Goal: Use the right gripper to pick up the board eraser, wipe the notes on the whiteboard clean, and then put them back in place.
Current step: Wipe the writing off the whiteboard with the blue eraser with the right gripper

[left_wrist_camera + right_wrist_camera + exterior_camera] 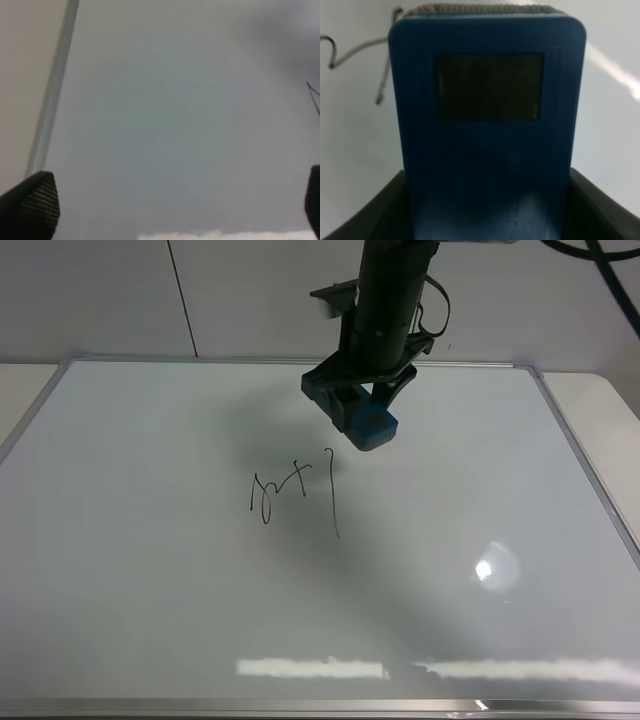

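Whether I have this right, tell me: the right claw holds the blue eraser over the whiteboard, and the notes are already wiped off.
Not quite. The notes are still on the whiteboard, unwiped, as the exterior high view shows. The right claw does hold the board eraser over it.

The blue rectangular board eraser (pixel 372 427) hangs in the black right gripper (pixel 362 408) over the glossy white whiteboard (pixel 150 590). Thin black marker notes (pixel 290 490) lie nearby.
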`<control>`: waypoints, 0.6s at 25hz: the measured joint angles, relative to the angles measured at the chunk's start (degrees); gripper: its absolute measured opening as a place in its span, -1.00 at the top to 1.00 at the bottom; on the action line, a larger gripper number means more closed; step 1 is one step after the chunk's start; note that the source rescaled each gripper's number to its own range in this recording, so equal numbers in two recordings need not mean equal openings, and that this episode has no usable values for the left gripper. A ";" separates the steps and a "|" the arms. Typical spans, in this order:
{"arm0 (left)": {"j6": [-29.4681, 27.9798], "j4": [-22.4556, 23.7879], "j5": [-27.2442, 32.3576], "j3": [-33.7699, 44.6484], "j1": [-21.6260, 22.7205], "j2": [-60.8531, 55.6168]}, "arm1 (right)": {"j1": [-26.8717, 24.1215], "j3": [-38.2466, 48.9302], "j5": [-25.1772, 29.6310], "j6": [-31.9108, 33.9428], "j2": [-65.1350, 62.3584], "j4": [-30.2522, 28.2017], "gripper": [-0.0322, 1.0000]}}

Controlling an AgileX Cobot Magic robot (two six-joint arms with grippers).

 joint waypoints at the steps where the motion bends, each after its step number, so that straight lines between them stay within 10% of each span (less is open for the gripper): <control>1: 0.00 0.00 0.00 0.00 0.00 0.00 | 0.67 -1.49 0.17 0.17 1.12 -0.01 0.85; 15: 0.00 0.00 0.00 0.00 0.00 0.00 | 3.86 -8.84 1.35 4.11 11.60 -0.77 0.85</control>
